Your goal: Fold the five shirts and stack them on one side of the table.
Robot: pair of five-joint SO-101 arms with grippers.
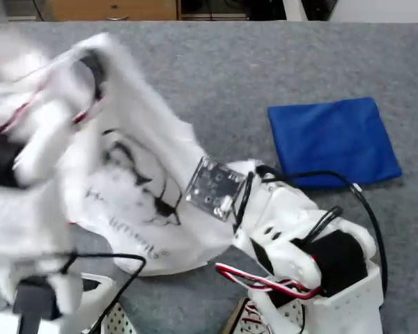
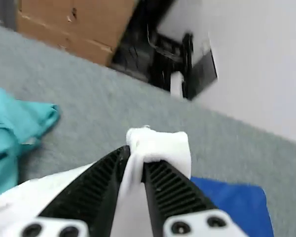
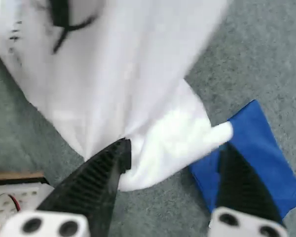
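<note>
A white shirt with a black print hangs bunched over the left half of the grey table. One end is lifted high at the far left, where my left gripper is shut on a fold of the white shirt. My right gripper is open just above the shirt's lower corner, with one finger on each side of it. The right arm reaches in from the front right. A folded blue shirt lies flat on the right of the table, close beside that corner.
A teal shirt lies crumpled on the table off to one side in the left wrist view. Bare grey table stretches across the back. Brown furniture stands beyond the far edge. Both arm bases stand along the front edge.
</note>
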